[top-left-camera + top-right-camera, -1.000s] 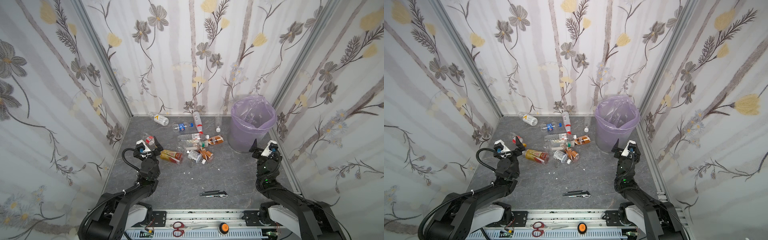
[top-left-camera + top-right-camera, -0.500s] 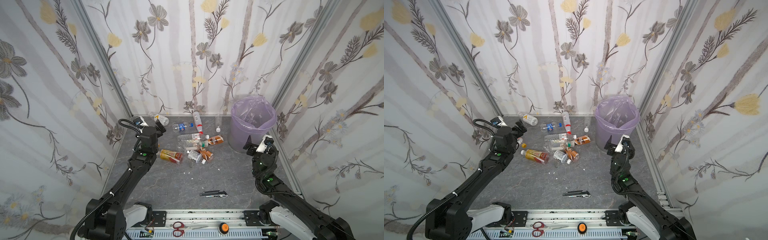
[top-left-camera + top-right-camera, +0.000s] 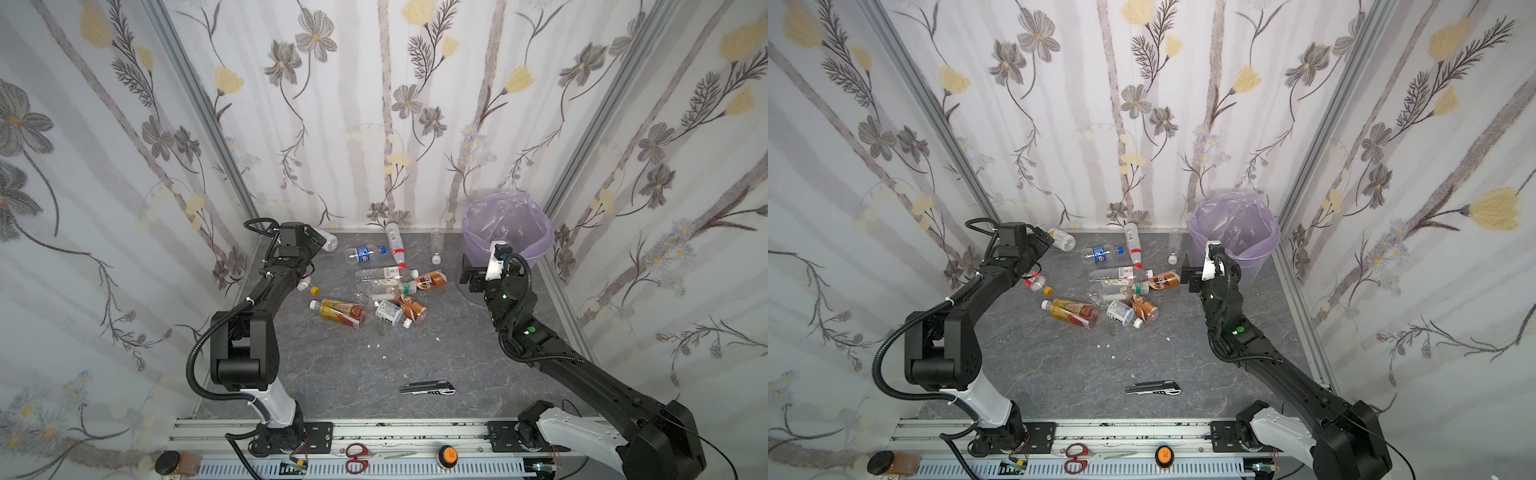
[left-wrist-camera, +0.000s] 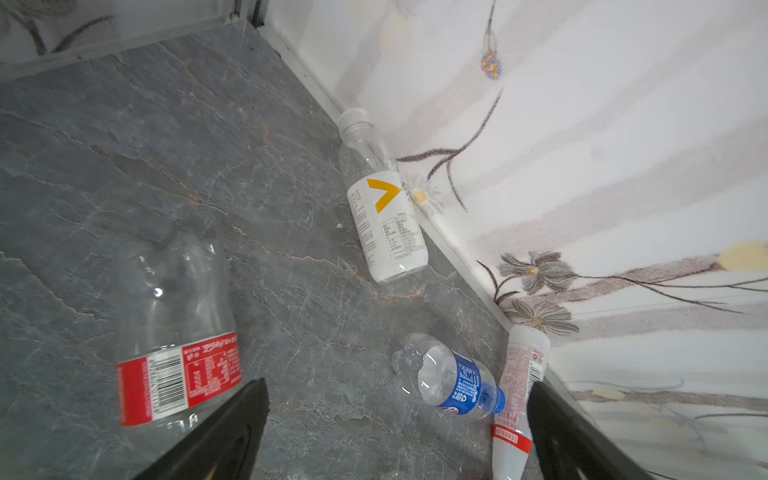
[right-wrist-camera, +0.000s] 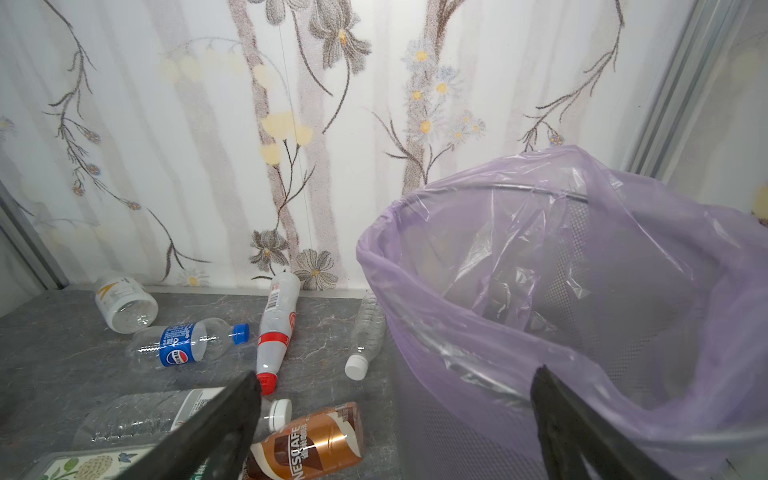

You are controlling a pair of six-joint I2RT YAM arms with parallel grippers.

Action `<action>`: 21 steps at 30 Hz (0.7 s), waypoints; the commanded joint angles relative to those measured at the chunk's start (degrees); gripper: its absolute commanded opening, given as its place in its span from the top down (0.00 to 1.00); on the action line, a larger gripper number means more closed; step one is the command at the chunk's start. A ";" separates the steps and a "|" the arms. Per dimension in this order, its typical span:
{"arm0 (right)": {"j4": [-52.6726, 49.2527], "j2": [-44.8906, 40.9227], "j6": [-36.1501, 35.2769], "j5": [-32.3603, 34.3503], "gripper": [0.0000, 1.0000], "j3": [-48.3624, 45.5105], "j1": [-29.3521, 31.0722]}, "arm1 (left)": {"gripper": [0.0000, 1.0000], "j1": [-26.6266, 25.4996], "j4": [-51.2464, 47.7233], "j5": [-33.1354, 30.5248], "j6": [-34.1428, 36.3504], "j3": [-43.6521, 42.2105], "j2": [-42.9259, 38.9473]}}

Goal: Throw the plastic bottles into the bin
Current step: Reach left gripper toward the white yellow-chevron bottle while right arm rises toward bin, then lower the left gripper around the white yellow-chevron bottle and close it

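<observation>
**A:** Where are the plastic bottles (image 3: 386, 291)?

**B:** On the grey floor (image 3: 332, 365). Most lie heaped in the middle. A Pepsi bottle (image 4: 461, 386), a red-capped bottle (image 5: 276, 328) and a chevron-labelled bottle (image 4: 386, 224) lie at the back.

**A:** And the bin (image 3: 540, 245)?

**B:** Upright in the back right corner, with a lavender bag (image 5: 623, 199) folded over its rim.

**A:** The left gripper (image 4: 397, 390)?

**B:** Jaws spread wide, holding nothing, above the back left corner near the chevron-labelled bottle.

**A:** The right gripper (image 5: 395, 376)?

**B:** Also wide and holding nothing, just beside the bin and near a Nescafé bottle (image 5: 307, 440).

**A:** Anything else?

**B:** 1 folding utility knife (image 3: 428, 387) lies near the front, well apart.
</observation>
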 commanded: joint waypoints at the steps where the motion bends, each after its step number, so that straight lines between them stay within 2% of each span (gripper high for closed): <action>1: -3.14 2.41 -1.28 -2.30 0.00 4.86 0.68 | 0.00 0.35 -1.29 3.73 -3.50 7.98 6.94; 5: -3.90 5.13 -1.48 -3.89 0.00 8.13 1.36 | 0.00 1.20 -4.81 6.97 -5.56 18.39 17.40; 11: -3.93 7.21 -1.51 -4.21 0.00 10.04 1.98 | 0.00 2.37 -8.42 7.70 -6.08 28.64 26.68; 18: -3.13 7.49 -2.13 -2.41 0.00 9.70 2.08 | 0.00 3.04 -14.00 7.78 -3.53 37.93 33.84; 21: -2.24 6.84 -2.05 -1.70 0.00 9.01 2.07 | 0.00 3.02 -14.73 6.68 -3.12 37.89 34.44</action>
